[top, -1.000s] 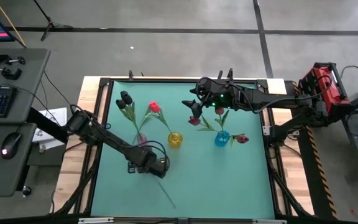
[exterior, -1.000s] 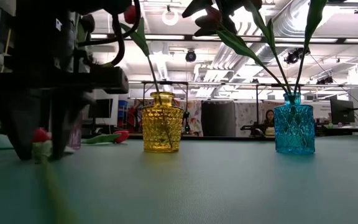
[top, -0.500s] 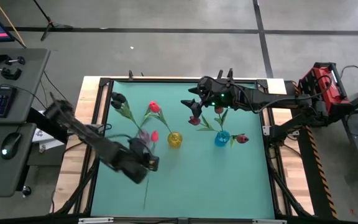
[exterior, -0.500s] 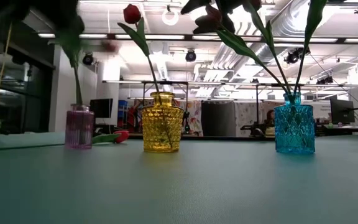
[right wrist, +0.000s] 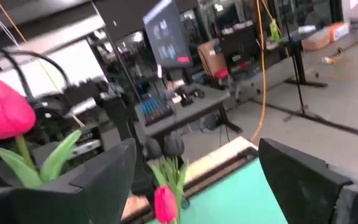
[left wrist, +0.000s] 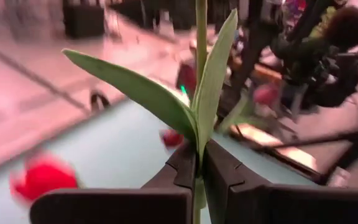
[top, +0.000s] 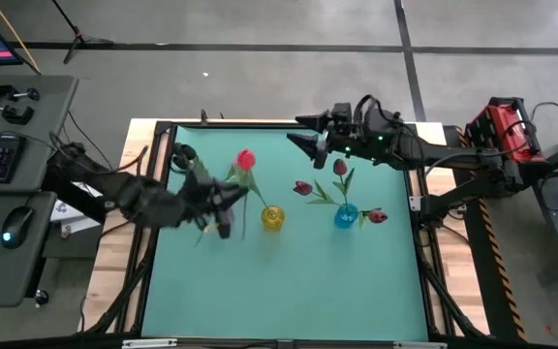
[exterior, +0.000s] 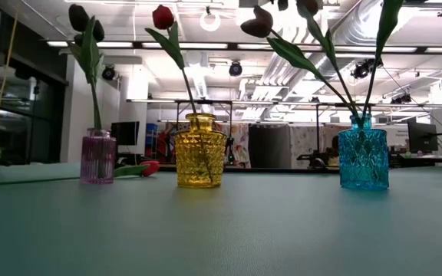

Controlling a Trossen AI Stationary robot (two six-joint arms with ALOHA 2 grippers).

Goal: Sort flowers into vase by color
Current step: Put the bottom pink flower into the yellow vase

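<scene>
The left gripper (top: 223,202) sits above the counter (top: 289,281) beside the pink vase (exterior: 98,156), its fingers (left wrist: 188,168) pinching the green stem of a tulip (left wrist: 197,93) just below the leaves. In the high view that tulip's red head (top: 246,158) stands above the yellow vase (top: 273,217).

The right gripper (top: 308,141) hovers near the counter's far edge, fingers (right wrist: 303,168) spread wide and holding nothing.

Three vases stand in a row:
- Pink vase: holds dark tulips (exterior: 79,17).
- Yellow vase: holds one red tulip (exterior: 163,16).
- Blue vase (top: 346,215): holds maroon tulips (top: 303,187), stems leaning outward.

One red tulip (exterior: 138,169) lies flat on the counter between the pink and yellow vases, behind them in the low view. A maroon head (top: 377,216) leans out from the blue vase.
</scene>
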